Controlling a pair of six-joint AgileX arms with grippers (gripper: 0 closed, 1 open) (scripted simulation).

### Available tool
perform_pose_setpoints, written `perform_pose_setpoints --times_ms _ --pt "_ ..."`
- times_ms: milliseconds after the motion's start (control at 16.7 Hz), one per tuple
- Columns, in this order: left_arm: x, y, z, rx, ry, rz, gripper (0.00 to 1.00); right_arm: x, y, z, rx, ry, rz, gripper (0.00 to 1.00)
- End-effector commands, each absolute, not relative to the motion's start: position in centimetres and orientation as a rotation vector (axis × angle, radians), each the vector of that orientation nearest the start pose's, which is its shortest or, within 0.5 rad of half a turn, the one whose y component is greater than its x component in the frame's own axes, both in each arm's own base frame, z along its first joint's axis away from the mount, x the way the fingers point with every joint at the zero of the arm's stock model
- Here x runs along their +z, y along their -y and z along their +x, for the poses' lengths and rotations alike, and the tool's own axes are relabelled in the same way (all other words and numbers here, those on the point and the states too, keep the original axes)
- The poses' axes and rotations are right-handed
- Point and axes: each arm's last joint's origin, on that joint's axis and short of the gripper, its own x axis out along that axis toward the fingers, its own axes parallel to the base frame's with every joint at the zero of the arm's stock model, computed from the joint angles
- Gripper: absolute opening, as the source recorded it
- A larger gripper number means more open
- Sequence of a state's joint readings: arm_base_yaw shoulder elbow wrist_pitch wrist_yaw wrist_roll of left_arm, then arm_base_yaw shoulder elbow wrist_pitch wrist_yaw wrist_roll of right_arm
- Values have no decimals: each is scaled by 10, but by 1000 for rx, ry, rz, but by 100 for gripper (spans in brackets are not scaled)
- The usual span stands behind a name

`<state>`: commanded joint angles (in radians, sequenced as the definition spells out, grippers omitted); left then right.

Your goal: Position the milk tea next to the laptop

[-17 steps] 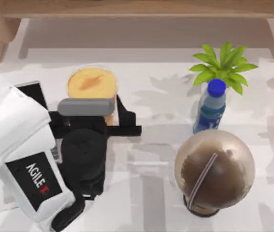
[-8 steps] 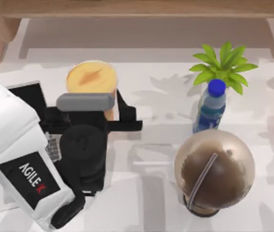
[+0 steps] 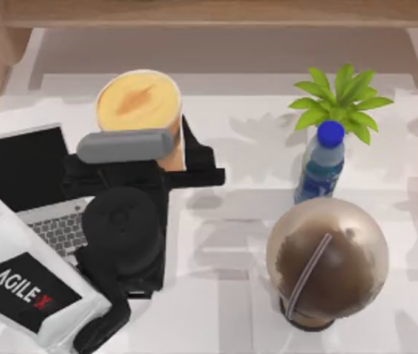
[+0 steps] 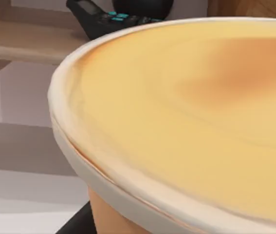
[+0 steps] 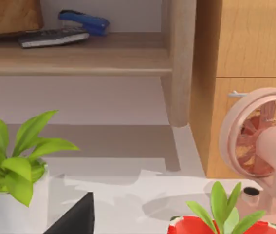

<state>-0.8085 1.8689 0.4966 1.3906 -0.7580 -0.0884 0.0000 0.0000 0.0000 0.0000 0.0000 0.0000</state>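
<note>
At the left the laptop (image 3: 28, 184) sits open on the table (image 3: 245, 147), its near part under the left arm. Just right of its screen, toward the far side, the left gripper (image 3: 166, 151) pinches the milk tea (image 3: 138, 103) by its sides; whether the cup touches the table I cannot tell. The left wrist view looks close across its yellow-orange top (image 4: 191, 112). Further right stand a blue-capped bottle (image 3: 321, 162) and, behind it, a plant (image 3: 341, 99). Nearer, the brown globe on its stand.
</note>
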Motion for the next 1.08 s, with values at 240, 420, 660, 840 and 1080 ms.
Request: perform_pose_setpoints --times_ms 240,420,660,840,1080 --pt "130 198 200 -30 -17 -104 0 160 1 106 0 0 0 100" --pt "130 193 182 -29 -39 -85 0 160 1 106 0 0 0 100" --pt "127 186 160 -28 -69 -51 0 160 1 106 0 0 0 100" --pt "124 180 147 -27 -86 -26 0 160 1 106 0 0 0 100" --pt "121 176 139 -27 -97 -8 0 160 1 106 0 0 0 100"
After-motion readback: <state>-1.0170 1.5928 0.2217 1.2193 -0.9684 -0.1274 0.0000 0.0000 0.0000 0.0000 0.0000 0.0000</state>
